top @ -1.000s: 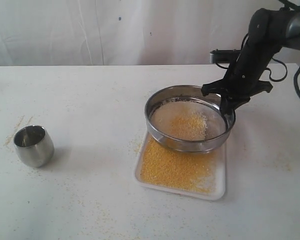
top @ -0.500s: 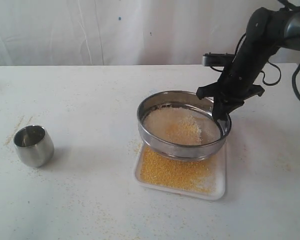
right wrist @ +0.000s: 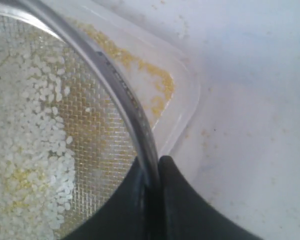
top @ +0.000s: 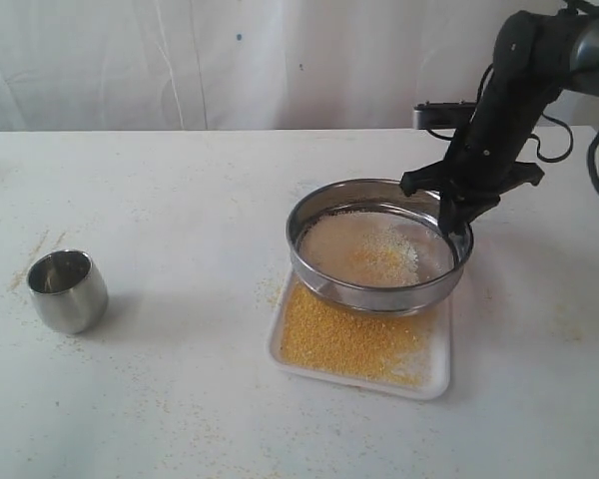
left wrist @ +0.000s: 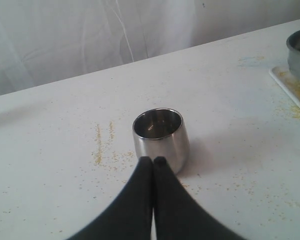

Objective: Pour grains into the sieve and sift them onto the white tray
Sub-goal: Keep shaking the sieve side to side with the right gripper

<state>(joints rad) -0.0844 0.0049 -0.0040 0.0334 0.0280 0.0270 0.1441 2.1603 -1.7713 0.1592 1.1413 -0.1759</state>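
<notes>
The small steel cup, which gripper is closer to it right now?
Left. The left gripper, shut, points at the cup from close by, apart from it. The right gripper is far across the table, clamped on the sieve rim.

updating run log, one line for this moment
phase: sifting | right gripper: shut on sieve rim, over white tray | left gripper: shut, near steel cup
</notes>
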